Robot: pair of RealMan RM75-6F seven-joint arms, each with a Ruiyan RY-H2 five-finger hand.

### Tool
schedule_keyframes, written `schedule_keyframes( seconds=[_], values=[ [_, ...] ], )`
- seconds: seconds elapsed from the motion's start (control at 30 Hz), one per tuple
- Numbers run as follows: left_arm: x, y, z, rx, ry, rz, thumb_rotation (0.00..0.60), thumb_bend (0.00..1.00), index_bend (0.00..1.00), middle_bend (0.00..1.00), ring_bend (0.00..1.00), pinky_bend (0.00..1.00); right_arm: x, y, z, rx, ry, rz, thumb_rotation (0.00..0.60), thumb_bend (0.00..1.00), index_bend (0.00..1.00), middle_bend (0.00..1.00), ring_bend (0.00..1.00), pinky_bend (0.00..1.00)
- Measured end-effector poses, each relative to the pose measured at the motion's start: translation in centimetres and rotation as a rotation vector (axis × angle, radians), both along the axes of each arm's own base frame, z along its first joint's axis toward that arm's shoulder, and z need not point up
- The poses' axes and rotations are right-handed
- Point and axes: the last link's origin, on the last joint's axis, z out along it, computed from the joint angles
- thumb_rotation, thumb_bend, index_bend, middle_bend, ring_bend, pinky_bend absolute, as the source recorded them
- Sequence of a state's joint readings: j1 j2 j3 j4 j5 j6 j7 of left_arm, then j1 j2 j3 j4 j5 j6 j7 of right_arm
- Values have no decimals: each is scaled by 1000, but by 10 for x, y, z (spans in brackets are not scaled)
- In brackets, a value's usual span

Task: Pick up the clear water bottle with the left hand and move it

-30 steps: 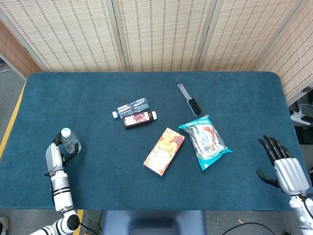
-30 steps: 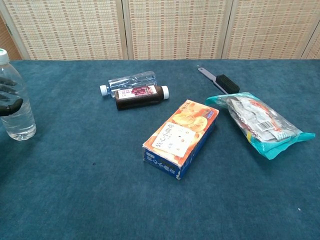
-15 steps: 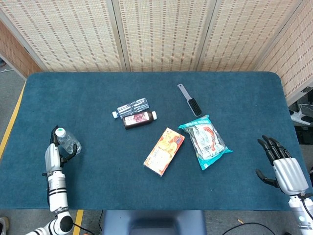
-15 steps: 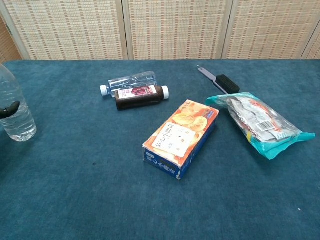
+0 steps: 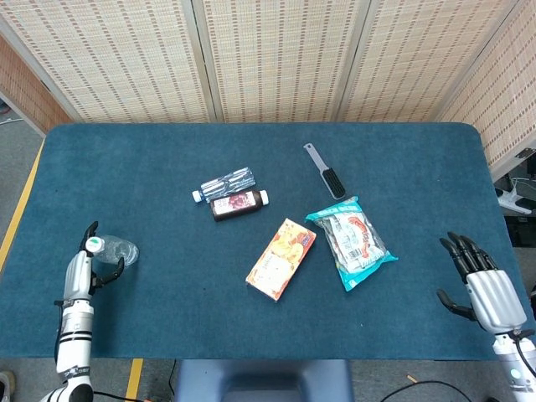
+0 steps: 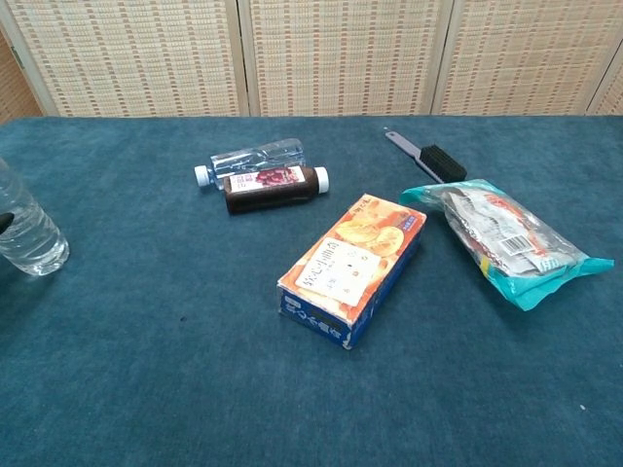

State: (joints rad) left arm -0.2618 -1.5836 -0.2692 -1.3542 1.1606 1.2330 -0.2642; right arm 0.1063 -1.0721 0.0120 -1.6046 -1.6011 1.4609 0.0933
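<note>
The clear water bottle stands at the table's front left, leaning left with its white cap toward my left hand. Dark fingers curl around its upper part, so the hand holds it. In the chest view the bottle is cut off by the left edge, its base on the cloth, and only a dark fingertip shows. My right hand hovers at the front right corner with fingers spread, holding nothing.
A second clear bottle lies beside a dark bottle mid-table. An orange box, a teal snack bag and a grey brush lie to the right. The blue table's left edge is close to the left hand.
My left hand has drawn back to the left and toward the front edge. The bottle's top has tipped left with it while its base stays about where it was. The right hand barely moved.
</note>
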Motion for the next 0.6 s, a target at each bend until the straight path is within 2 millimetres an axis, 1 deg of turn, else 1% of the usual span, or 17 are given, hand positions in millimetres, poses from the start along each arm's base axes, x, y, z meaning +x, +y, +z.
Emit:
schedule_keyframes(
  seconds=[0.23,0.37,0.6],
  values=[
    [2,-2,-4,-47,11,-1,600,360,0,0,46,352,0,-1,-1,5,3,-3,600,245,0,0,0,164],
    [5,-2,-7,-61,10,-4,600,349,0,0,7,360,0,-1,-1,4,2,-3,600,245,0,0,0,164],
    [22,5,-18,-87,37,-43,600,333,0,0,0,369,0,-1,2,0,-5,-2,600,245,0,0,0,164]
  ],
)
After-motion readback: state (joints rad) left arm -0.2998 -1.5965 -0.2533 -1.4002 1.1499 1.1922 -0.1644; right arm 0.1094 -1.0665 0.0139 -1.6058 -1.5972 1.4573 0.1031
